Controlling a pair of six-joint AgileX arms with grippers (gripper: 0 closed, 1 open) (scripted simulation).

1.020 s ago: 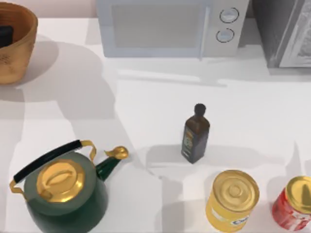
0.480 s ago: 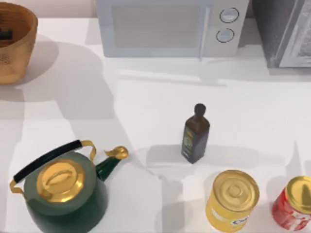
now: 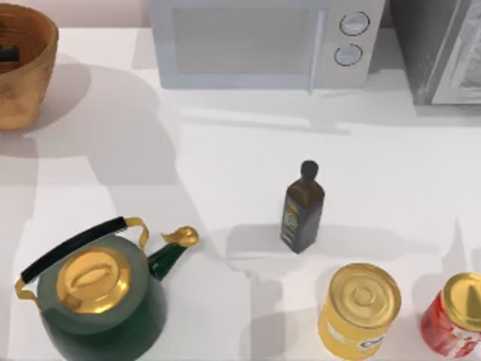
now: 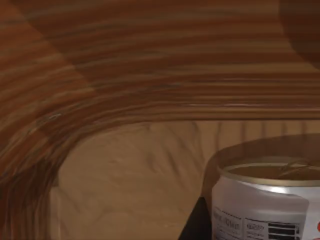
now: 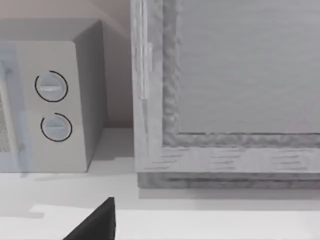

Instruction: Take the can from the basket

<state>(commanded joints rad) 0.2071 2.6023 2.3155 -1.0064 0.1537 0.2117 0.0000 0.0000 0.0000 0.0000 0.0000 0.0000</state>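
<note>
The wicker basket point(image 3: 26, 83) stands at the table's far left corner, cut by the top view's edge. A dark part of my left gripper point(image 3: 7, 53) shows inside its rim. In the left wrist view the basket's woven inner wall point(image 4: 150, 65) curves close by, and the can point(image 4: 270, 205) stands on the basket floor, with a pale gold top and a white side with small print. A dark part of the left gripper point(image 4: 197, 225) sits right beside the can's side. My right gripper point(image 5: 95, 225) is parked, facing the back of the table.
A microwave point(image 3: 255, 41) and a grey appliance point(image 3: 443, 49) line the back. A dark bottle point(image 3: 302, 210) stands mid-table. At the front are a green kettle point(image 3: 98, 301), a big yellow can point(image 3: 361, 312) and a big red can point(image 3: 455, 316).
The dark part of my left gripper seen in the basket has shrunk, sinking lower and leftward. Nothing else has moved.
</note>
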